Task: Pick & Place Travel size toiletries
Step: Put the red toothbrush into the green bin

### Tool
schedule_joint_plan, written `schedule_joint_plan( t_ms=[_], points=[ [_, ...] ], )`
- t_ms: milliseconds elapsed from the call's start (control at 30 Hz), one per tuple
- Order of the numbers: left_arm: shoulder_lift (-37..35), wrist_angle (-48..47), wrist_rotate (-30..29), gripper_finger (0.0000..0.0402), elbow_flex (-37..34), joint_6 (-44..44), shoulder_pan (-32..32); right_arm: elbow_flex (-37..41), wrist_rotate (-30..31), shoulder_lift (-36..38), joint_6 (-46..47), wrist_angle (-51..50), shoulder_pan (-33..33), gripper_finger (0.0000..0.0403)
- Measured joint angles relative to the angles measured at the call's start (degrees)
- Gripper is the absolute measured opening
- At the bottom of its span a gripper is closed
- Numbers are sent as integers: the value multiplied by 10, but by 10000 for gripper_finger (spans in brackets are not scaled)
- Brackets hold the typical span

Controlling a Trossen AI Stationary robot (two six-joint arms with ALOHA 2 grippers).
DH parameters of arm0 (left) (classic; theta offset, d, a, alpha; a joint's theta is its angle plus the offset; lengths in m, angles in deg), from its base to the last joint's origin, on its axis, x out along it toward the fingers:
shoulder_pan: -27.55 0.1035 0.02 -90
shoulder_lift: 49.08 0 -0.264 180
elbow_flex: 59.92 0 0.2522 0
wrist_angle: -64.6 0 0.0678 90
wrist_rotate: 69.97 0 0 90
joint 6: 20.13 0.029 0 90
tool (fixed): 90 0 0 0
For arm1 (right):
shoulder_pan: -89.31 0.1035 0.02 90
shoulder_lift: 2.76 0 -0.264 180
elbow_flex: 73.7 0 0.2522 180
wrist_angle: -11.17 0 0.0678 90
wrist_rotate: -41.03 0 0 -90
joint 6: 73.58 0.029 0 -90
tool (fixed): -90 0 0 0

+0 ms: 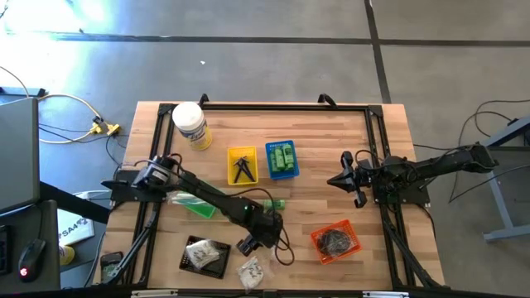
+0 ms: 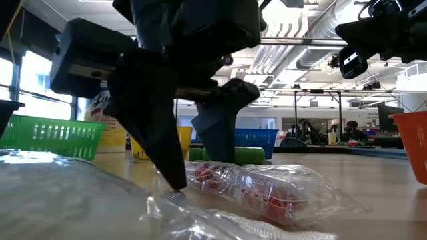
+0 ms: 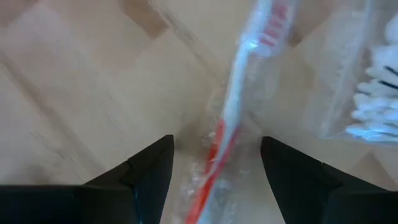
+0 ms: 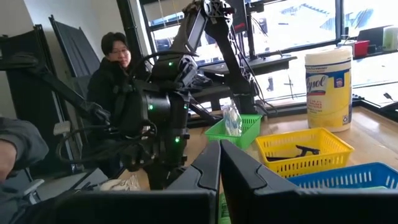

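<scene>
My left gripper [image 1: 248, 245] is open and points down at the table's near middle. Its fingers stand on either side of a long thin clear packet [image 3: 231, 118] that holds a red-and-white toothbrush and lies flat on the table; the packet also shows in the low view [image 2: 267, 190]. A clear packet with white swabs [image 3: 373, 99] lies beside it. That packet [image 1: 251, 269] lies near the front edge. A green tube [image 1: 274, 203] lies on the wood. My right gripper [image 1: 342, 180] is shut and empty, held above the table's right side. My left gripper's fingers [image 3: 152, 171] come from above, pointing down, and lie across the long packet, one at each long side. The packet's film [image 3: 205, 168] reaches close to both fingers. I cannot tell whether they touch it.
A yellow basket [image 1: 243, 164] holds black pieces and a blue basket [image 1: 281, 159] holds green bottles. A green basket [image 1: 195, 204], a black tray [image 1: 207, 257] with a packet, an orange basket [image 1: 335, 240] and a big white jar [image 1: 190, 124] also stand on the table. A person [image 4: 115, 68] sits beyond it.
</scene>
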Motion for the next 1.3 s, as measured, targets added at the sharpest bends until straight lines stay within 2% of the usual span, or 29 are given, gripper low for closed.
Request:
schedule_joint_plan(
  t_ms=[200,300,400,700,767,900,1000,1133,1300],
  points=[
    [16,-1,0,230,2,0,1,0,0,0,-3,0,0,3],
    [17,-2,0,209,2,0,1,0,0,0,-3,0,0,3],
    [18,-1,1,170,2,-1,0,0,0,0,-3,0,0,3],
    [14,0,6,18,0,12,0,0,3,0,-5,0,0,3],
    [4,-1,6,15,-1,1,0,0,3,0,-5,-1,0,3],
    [-39,-31,-12,38,-5,-16,-1,0,2,0,-4,-2,0,3],
    [-96,-66,-47,34,-2,-28,-2,0,2,0,-4,-2,0,3],
    [-170,-120,-58,10,-5,-51,0,0,-1,0,2,-2,0,3],
    [-284,-171,-99,26,-5,-106,0,0,-21,0,2,-2,0,3]
  ],
)
